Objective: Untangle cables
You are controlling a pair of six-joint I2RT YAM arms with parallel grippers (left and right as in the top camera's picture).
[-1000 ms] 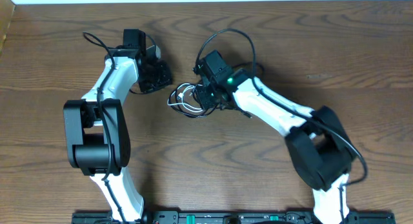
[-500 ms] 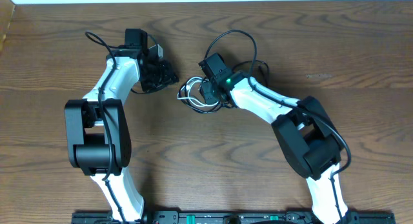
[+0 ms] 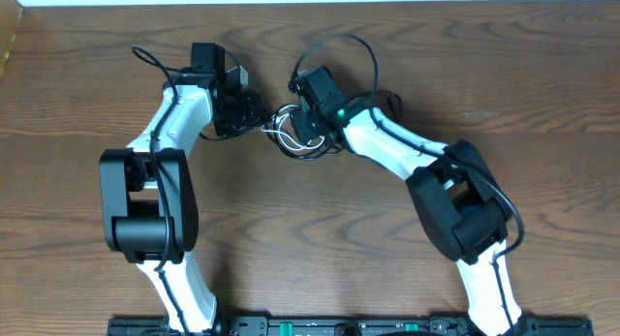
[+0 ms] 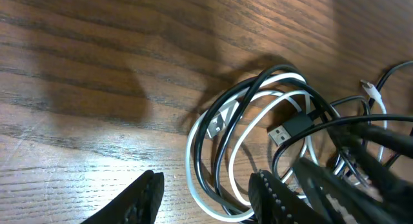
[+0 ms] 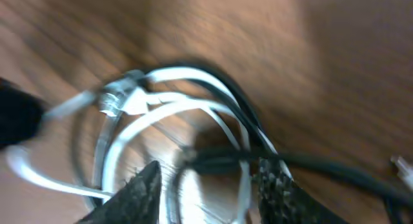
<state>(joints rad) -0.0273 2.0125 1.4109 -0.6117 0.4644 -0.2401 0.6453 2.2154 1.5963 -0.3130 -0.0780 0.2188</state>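
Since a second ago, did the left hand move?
No. Well in from the table's far edge, the left hand stayed put, beside the cables.

Black cable (image 4: 293, 127) and white cable (image 4: 191, 161); brown wood-grained table (image 4: 97, 56).

overhead: straight down, far | wrists: close, oblique (all share the cables (image 4: 284, 129))

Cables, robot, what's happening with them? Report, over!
Left tool open, right tool open. White cable and black cable looped together, not yet apart. Tools close, may crowd each other.
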